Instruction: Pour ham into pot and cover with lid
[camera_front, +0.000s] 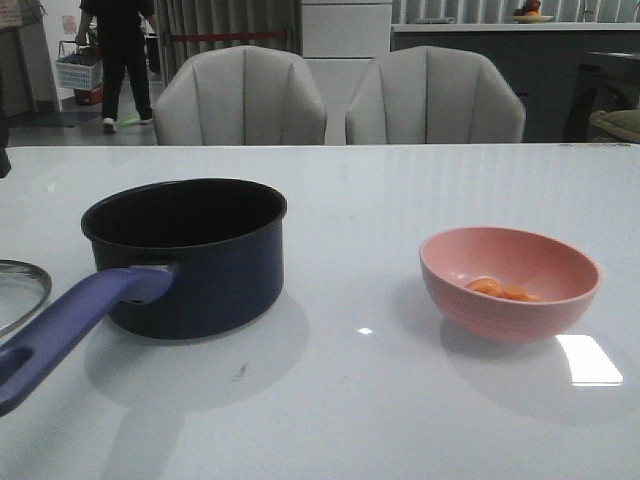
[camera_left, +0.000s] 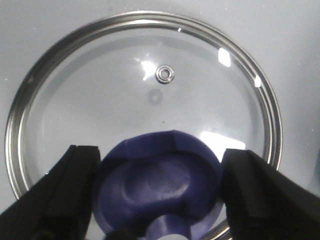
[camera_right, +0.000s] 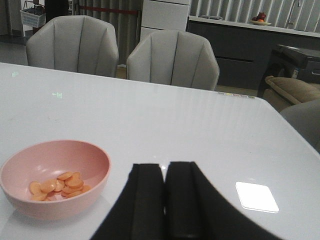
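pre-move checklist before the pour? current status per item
1. Ham in pink bowl: ok.
2. Pot upright, uncovered, mouth clear for pouring: ok.
3. Lid flat on table, off the pot: ok.
4. Left claw open, straddling the pot's blue handle: ok.
5. Right claw shut, empty, away from bowl: not ok for grasping yet.
6. Bowl within right arm's reach: cannot tell.

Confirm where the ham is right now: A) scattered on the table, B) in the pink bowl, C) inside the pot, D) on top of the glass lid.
B: the orange ham pieces lie in the bottom of the pink bowl, and the pot interior looks dark and empty.
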